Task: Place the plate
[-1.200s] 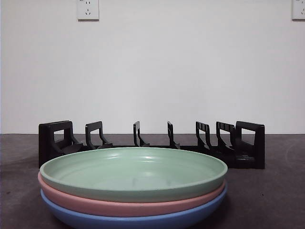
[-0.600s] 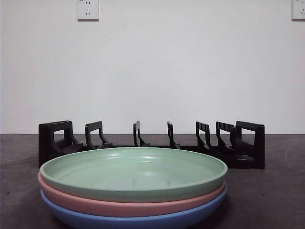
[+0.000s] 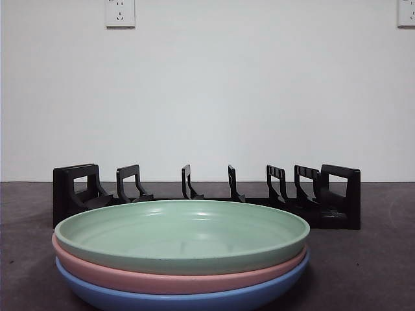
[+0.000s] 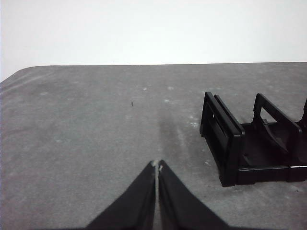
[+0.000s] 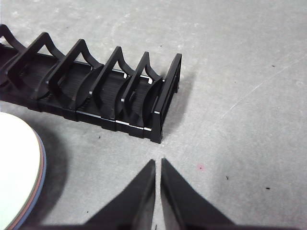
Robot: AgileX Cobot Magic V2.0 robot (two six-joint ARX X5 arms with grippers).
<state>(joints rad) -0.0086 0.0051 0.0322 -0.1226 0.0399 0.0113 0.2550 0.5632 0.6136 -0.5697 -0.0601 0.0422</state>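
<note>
Three plates lie stacked at the table's front: a green plate [image 3: 181, 234] on top, a pink plate [image 3: 162, 278] under it, a blue plate [image 3: 194, 299] at the bottom. The stack's edge shows in the right wrist view [image 5: 19, 177]. Behind the stack stands an empty black slotted plate rack [image 3: 207, 194]. Its end shows in the left wrist view [image 4: 240, 143] and its slots show in the right wrist view [image 5: 100, 91]. My left gripper [image 4: 156, 166] is shut and empty above bare table beside the rack's end. My right gripper [image 5: 158, 162] is shut and empty near the rack's other end.
The grey table [image 3: 363, 259] ends at a white wall [image 3: 207, 97] with two sockets [image 3: 120, 13]. The table's rounded far corner [image 4: 24, 72] shows in the left wrist view.
</note>
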